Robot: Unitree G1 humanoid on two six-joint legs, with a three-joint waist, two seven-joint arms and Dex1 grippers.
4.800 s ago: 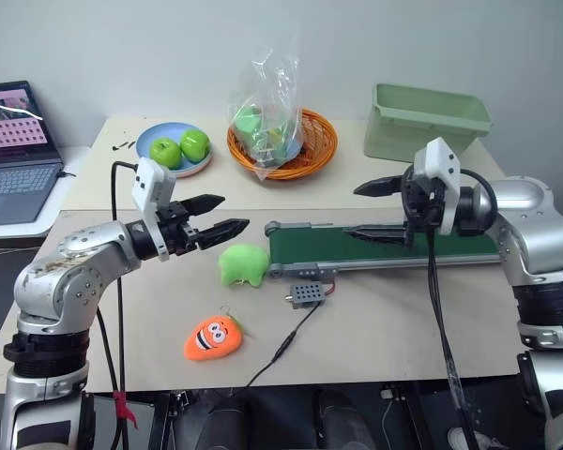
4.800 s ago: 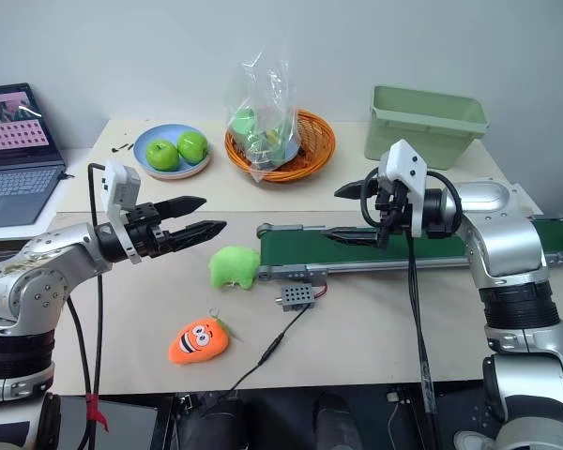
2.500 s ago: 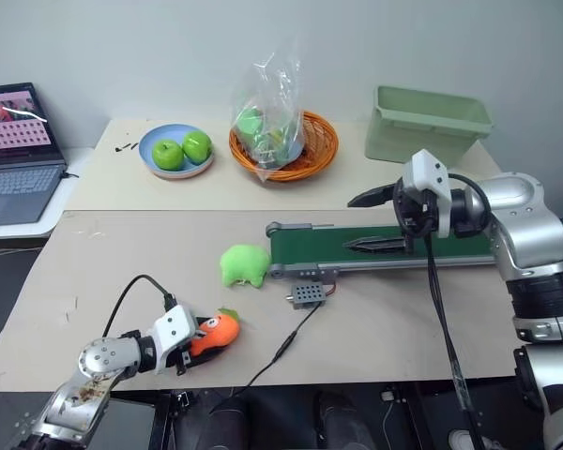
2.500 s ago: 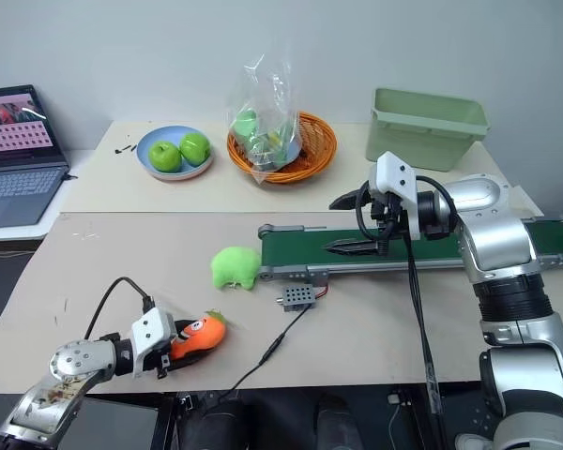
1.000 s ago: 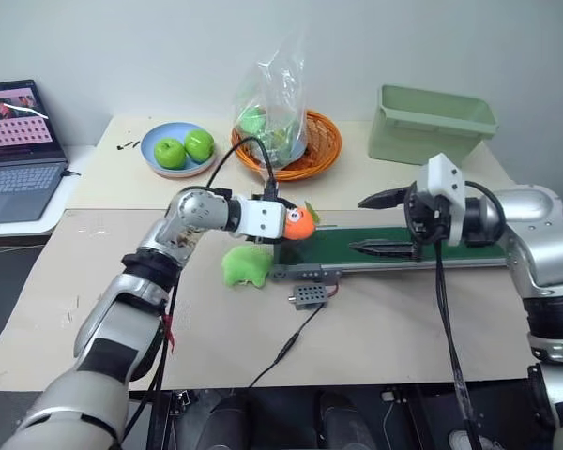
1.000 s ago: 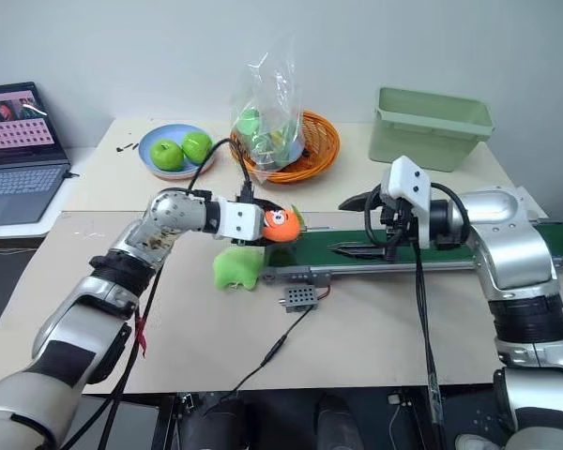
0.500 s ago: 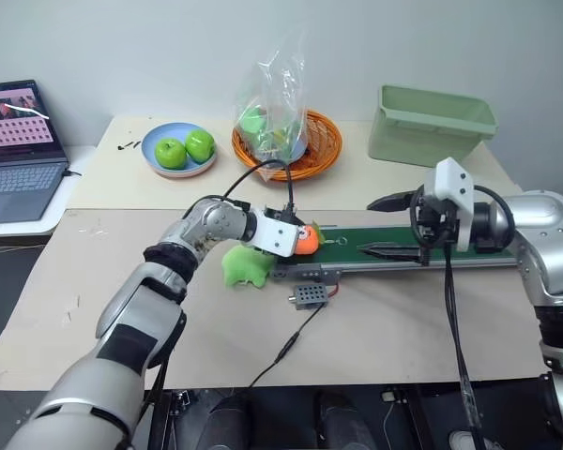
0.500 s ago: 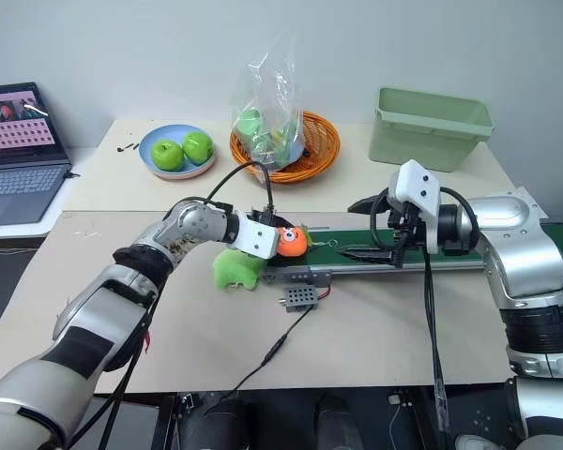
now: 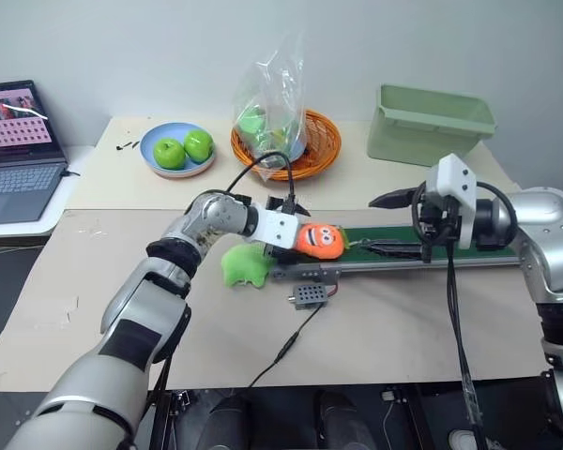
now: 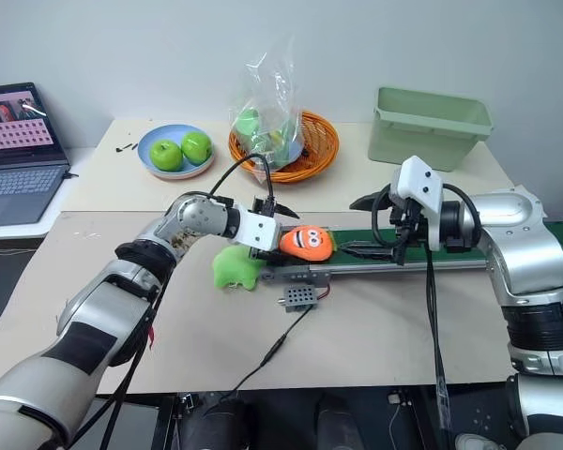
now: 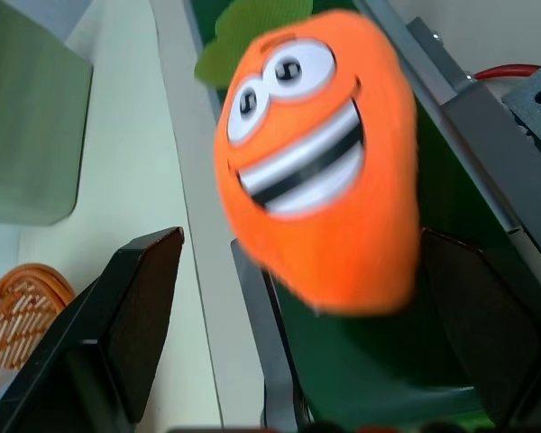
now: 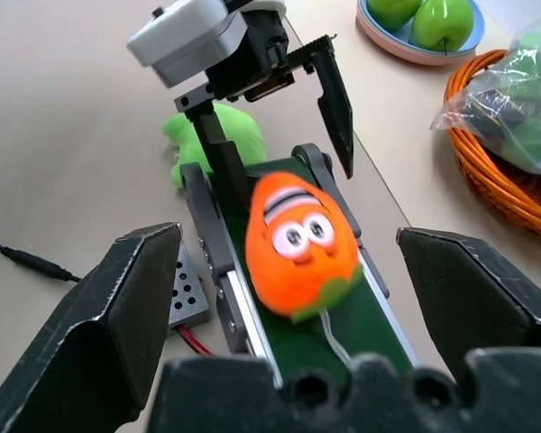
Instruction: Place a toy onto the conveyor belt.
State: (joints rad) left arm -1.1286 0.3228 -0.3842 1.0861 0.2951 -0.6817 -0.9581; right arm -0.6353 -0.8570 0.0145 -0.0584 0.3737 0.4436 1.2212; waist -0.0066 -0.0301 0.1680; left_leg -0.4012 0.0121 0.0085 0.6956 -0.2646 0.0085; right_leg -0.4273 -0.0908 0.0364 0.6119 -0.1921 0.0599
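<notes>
The toy [image 9: 319,240], an orange carrot plush with a cartoon face, lies on the left end of the conveyor belt [image 12: 383,320], face up. My left gripper [image 9: 298,234] is open just behind it, and neither finger touches the toy in the right wrist view. From the left wrist the toy [image 11: 320,171] sits between and beyond the spread fingers [image 11: 135,307]. My right gripper [image 9: 368,225] hangs open over the belt just right of the toy [image 12: 298,239], holding nothing.
A lime-green plush [image 9: 244,265] lies beside the belt's left end. A grey control box [image 9: 308,295] with a black cable sits in front of it. At the back are a plate of green apples [image 9: 175,150], an orange basket [image 9: 283,141], a pale green bin [image 9: 432,122] and a laptop [image 9: 14,155].
My left gripper has opened and let go of the toy, which now rests on the belt a little farther right. The right arm has kept still.
</notes>
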